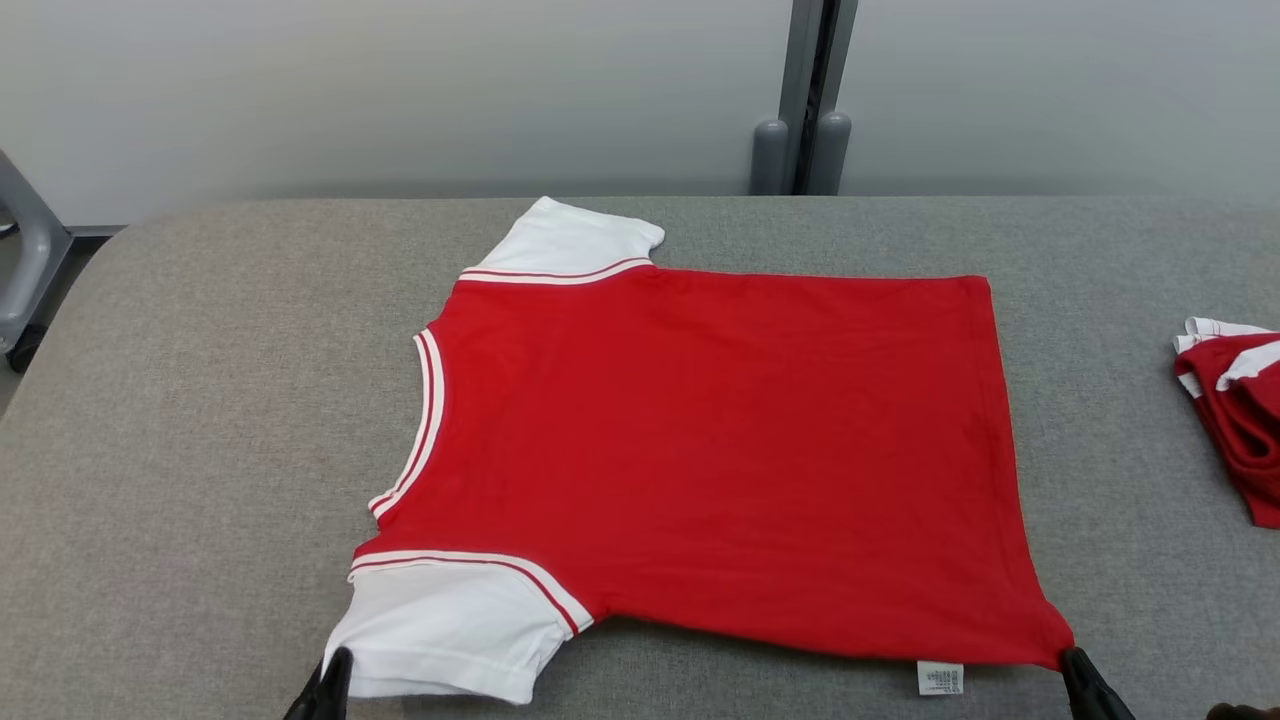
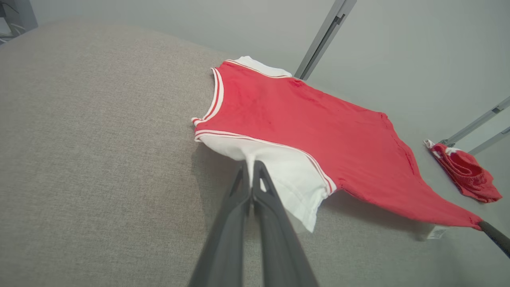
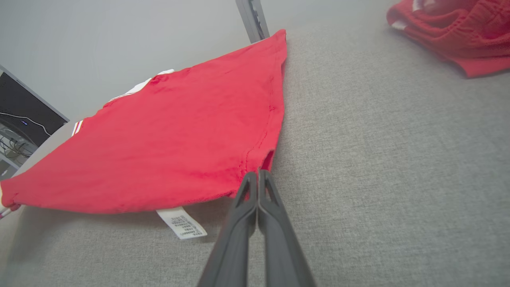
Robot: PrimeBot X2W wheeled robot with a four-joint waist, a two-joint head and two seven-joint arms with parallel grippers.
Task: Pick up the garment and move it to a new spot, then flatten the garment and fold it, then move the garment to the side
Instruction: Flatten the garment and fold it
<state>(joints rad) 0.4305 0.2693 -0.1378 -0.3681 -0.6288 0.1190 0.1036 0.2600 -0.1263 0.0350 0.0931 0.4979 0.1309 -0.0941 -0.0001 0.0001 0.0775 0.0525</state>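
The garment is a red T-shirt with white sleeves and striped trim, spread flat on the grey table, neck toward the left. My left gripper is shut on the edge of the near white sleeve, its fingertips pinching the cloth. My right gripper is shut on the near hem corner of the garment, which is pulled to a point and lifted slightly. A white care label hangs beside that corner.
Another red and white garment lies bunched at the table's right edge. The padded grey table runs wide to the left. A grey post stands behind the far edge against the pale wall.
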